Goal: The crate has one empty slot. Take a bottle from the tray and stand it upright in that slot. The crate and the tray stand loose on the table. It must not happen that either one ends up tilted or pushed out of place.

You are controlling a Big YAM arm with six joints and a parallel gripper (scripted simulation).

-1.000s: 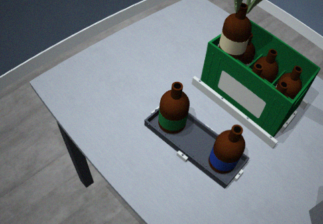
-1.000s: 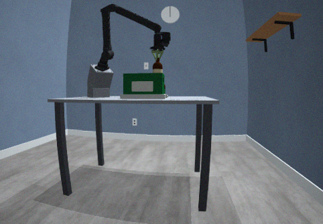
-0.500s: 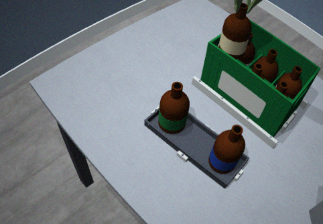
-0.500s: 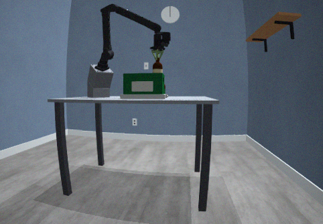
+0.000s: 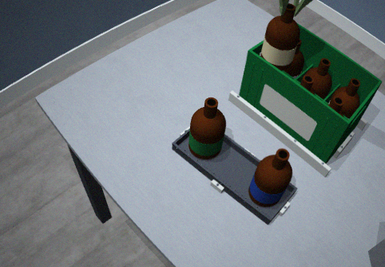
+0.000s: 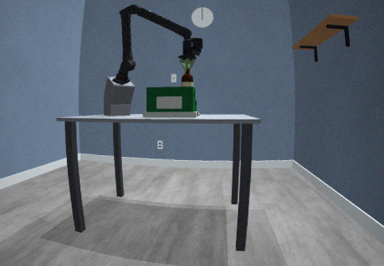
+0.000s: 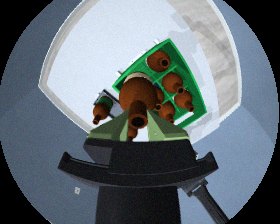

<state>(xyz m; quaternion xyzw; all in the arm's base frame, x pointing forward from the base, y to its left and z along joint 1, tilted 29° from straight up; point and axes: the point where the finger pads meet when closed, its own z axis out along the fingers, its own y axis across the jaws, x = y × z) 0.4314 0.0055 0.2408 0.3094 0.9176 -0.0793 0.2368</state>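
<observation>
My gripper (image 5: pixel 290 9) (image 6: pixel 187 69) (image 7: pixel 138 112) is shut on the neck of a brown bottle with a cream label (image 5: pixel 281 34) (image 6: pixel 187 78) (image 7: pixel 137 95). The bottle is upright over the corner compartment of the green crate (image 5: pixel 252 74) (image 6: pixel 151 99) (image 7: pixel 184 65). Its label shows above the near wall, and its bottom is hidden behind that wall. It stands higher than the other bottles in the crate. The dark tray (image 5: pixel 236 162) holds an upright green-label bottle (image 5: pixel 208 130) (image 7: pixel 102 107) and an upright blue-label bottle (image 5: pixel 271 182), one towards each end.
Several brown bottles stand in the crate, one close behind the held bottle (image 5: pixel 295 64). A white rail (image 5: pixel 279 130) runs along the crate's near side. Small white blocks (image 5: pixel 217 185) edge the tray. The arm's grey base (image 6: pixel 117 98) stands on the table beyond the crate.
</observation>
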